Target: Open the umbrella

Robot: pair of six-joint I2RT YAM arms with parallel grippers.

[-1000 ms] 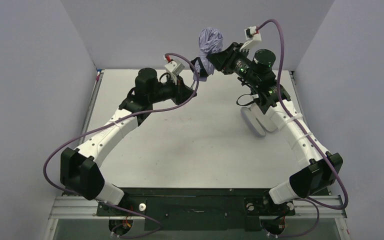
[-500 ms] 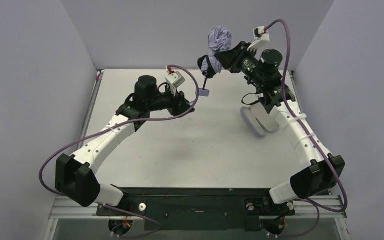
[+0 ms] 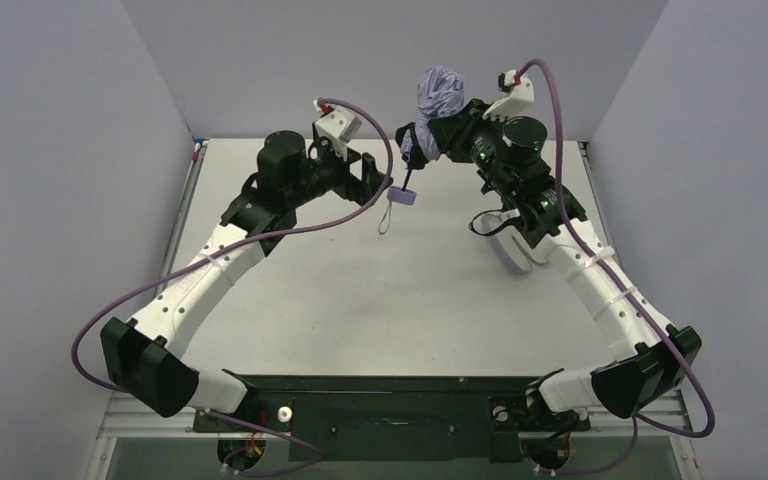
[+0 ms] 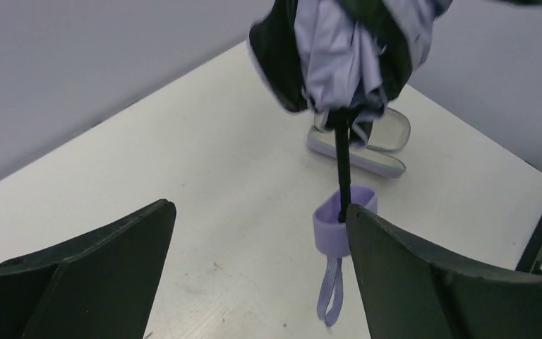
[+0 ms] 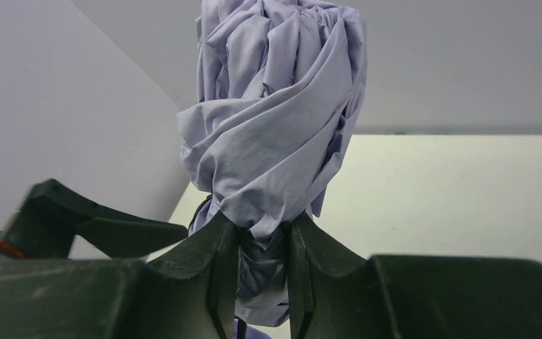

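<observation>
The umbrella hangs in the air at the back of the table, its pale lavender canopy (image 3: 441, 92) still bunched and folded. My right gripper (image 3: 428, 135) is shut on the canopy's lower part (image 5: 275, 127), with the fabric pinched between its fingers (image 5: 222, 247). A thin black shaft (image 4: 343, 166) runs down to the small lavender handle (image 3: 403, 196), and the wrist loop (image 4: 332, 296) dangles below it. My left gripper (image 3: 377, 180) stands open just left of the handle (image 4: 335, 226). The handle lies beside the right-hand finger (image 4: 395, 261), with nothing between the jaws.
A pale lavender sleeve (image 3: 505, 252) lies on the white table (image 3: 360, 290) at the right, partly under my right arm; it also shows in the left wrist view as the sleeve (image 4: 367, 141). Grey walls close in the table at the back and both sides.
My left gripper opened wide. The shaft has drawn out, and the handle now hangs free below the canopy, which my right gripper shifted slightly right.
</observation>
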